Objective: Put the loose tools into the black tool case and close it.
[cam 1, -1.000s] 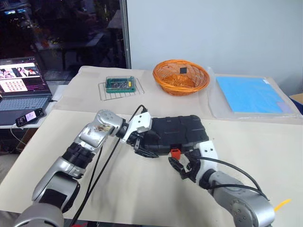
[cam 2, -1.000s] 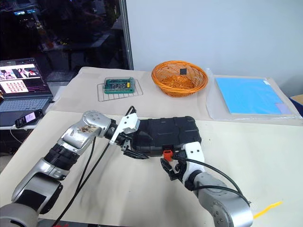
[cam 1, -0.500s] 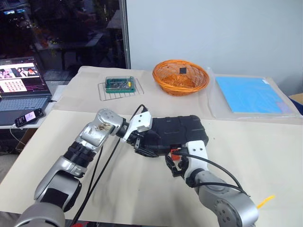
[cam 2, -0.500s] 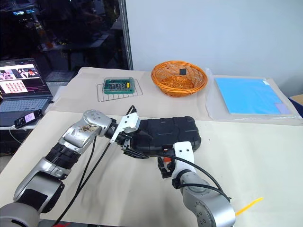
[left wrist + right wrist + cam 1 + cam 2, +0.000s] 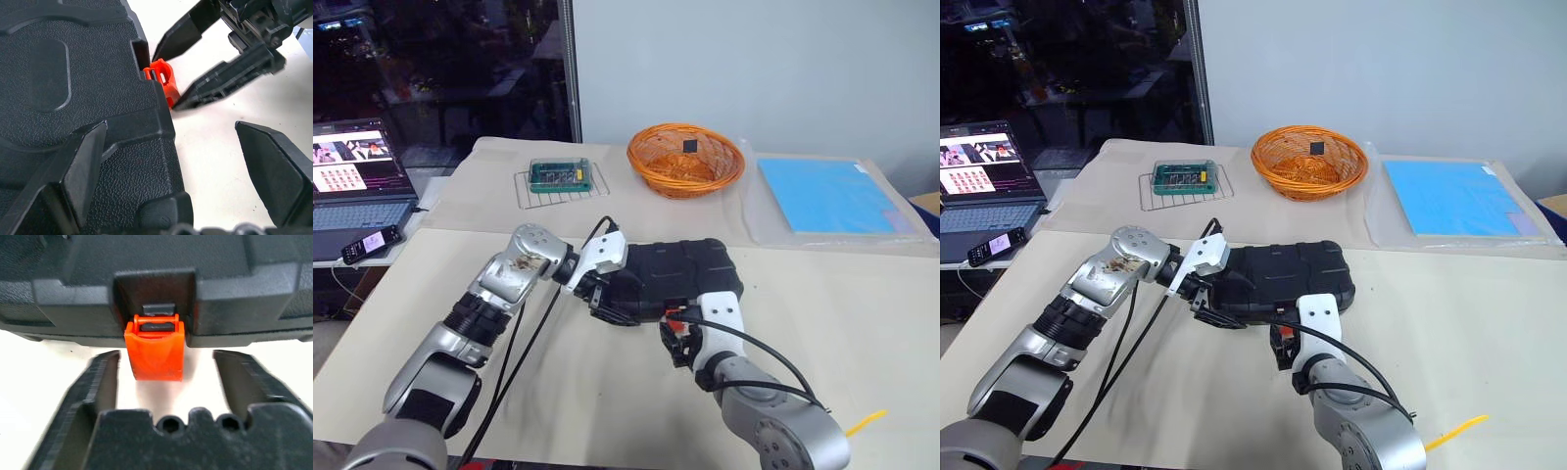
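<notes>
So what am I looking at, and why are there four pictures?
It's a robot with two arms. Two pictures come from cameras in its head, two from cameras on its wrists. A closed black tool case lies on the table. The left pincer is open, one finger lying on the case's lid. The right pincer is open around the little orange latch, which hangs unfastened. Neither holds anything. Farther back are an orange basket, a green box and a laptop.

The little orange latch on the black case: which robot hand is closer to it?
Right. The right gripper has its fingers on either side of the orange latch; the left gripper is at the black case's left end.
</notes>
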Motion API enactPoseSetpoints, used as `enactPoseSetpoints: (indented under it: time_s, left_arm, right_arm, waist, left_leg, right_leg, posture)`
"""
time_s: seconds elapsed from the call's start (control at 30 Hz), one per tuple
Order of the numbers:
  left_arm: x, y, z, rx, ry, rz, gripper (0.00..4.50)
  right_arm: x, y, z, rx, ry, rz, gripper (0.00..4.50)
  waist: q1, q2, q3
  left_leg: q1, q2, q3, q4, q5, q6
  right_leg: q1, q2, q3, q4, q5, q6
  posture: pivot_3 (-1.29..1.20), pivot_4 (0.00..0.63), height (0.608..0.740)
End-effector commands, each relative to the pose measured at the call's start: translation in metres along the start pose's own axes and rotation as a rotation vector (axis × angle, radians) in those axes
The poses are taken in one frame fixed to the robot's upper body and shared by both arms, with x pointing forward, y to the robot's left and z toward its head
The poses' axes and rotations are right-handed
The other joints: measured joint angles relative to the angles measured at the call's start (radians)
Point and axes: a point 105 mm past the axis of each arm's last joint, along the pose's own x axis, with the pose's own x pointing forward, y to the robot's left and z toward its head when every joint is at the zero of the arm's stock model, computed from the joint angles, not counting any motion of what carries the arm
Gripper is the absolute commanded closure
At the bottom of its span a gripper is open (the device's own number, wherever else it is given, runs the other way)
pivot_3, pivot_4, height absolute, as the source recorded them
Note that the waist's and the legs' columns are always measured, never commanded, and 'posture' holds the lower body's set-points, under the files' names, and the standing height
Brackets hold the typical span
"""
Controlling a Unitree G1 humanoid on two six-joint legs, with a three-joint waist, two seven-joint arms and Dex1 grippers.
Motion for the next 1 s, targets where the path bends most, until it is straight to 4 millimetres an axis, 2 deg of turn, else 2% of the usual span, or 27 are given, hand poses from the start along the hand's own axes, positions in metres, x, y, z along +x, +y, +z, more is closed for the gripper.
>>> enactPoseSetpoints:
  time_s: [0.03, 0.1, 0.47, 0.7, 0.9, 0.97, 1.0]
  left_arm:
    - [0.01, -0.005, -0.026, -0.081, 0.078, -0.032, 0.0]
    - [0.01, -0.005, -0.026, -0.082, 0.077, -0.031, 0.0]
    - [0.016, -0.006, -0.015, -0.133, 0.021, -0.047, 0.0]
    - [0.02, -0.007, -0.01, -0.136, 0.016, -0.059, 0.0]
    - [0.024, -0.007, -0.009, -0.138, 0.012, -0.061, 0.0]
    - [0.026, -0.008, -0.008, -0.142, 0.005, -0.06, 0.0]
    - [0.027, -0.007, -0.007, -0.144, 0.001, -0.056, 0.0]
  right_arm:
    - [-0.007, 0.001, 0.008, -0.003, -0.044, 0.008, 2.78]
    - [-0.008, 0.001, 0.009, -0.01, -0.051, 0.014, 3.35]
    - [-0.012, 0.0, 0.036, -0.157, -0.175, 0.037, 3.35]
    - [0.0, -0.003, 0.047, -0.175, -0.198, 0.062, 3.35]
    - [0.022, -0.008, 0.039, -0.131, -0.141, 0.091, 3.35]
    - [0.028, -0.012, 0.04, -0.158, -0.144, 0.099, 2.34]
    - [0.029, -0.013, 0.041, -0.168, -0.15, 0.099, 2.12]
  waist:
    - [0.0, 0.0, 0.0]
    - [0.001, 0.0, 0.0]
    - [0.001, 0.0, 0.0]
    - [-0.004, 0.0, 0.0]
    - [-0.018, 0.0, 0.0]
    - [-0.023, -0.001, 0.0]
    - [-0.024, -0.001, 0.0]
  left_leg:
    - [0.0, 0.0, 0.0, 0.0, 0.0, 0.0]
    - [0.0, 0.0, -0.001, 0.0, 0.0, 0.0]
    - [-0.001, 0.0, -0.001, 0.0, 0.0, 0.0]
    - [-0.002, 0.0, -0.001, 0.0, 0.001, 0.002]
    - [-0.001, 0.0, -0.001, 0.0, 0.003, 0.005]
    - [0.0, 0.0, -0.001, 0.0, 0.003, 0.004]
    - [0.0, 0.001, -0.001, 0.0, 0.002, 0.003]
  right_leg:
    - [0.0, 0.0, 0.0, 0.0, 0.0, 0.0]
    - [0.0, 0.0, 0.0, 0.0, 0.0, 0.0]
    - [0.0, 0.0, -0.001, -0.001, 0.0, 0.0]
    - [-0.001, 0.0, -0.001, -0.001, 0.0, 0.0]
    - [0.0, 0.0, 0.0, 0.0, 0.0, 0.0]
    - [0.0, 0.0, 0.0, 0.0, 0.0, 0.0]
    - [0.0, 0.0, 0.0, 0.0, 0.0, 0.0]
  posture:
    - [0.0, 0.15, 0.74]
    - [0.0, 0.15, 0.74]
    - [0.0, 0.15, 0.74]
    - [0.0, 0.15, 0.74]
    - [0.0, 0.15, 0.74]
    - [0.0, 0.15, 0.74]
    - [0.0, 0.15, 0.74]
